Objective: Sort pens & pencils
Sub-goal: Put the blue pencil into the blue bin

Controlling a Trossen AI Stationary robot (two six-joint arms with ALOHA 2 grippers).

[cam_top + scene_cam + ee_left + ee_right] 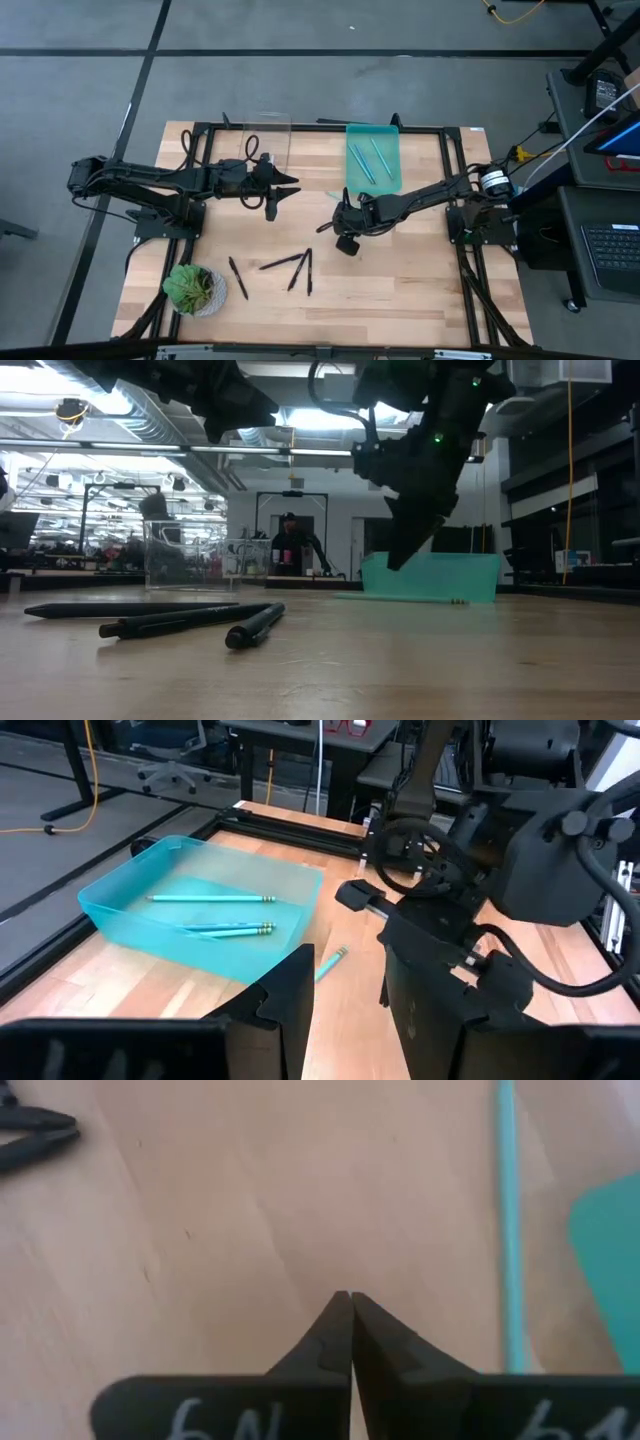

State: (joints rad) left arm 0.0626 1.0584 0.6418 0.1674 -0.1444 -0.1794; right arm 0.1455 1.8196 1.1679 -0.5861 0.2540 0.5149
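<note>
Bright ceiling glare in the low view; dim, backlit, blurred foreground pens (180, 618).

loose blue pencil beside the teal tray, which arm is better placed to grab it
Right. The right gripper, fingers shut, hovers just off the light blue pencil on the wood beside the teal tray. The left gripper, open, sits farther away by the clear bin.

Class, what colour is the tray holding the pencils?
Translucent teal-blue tray; best seen in the left wrist view.
</note>
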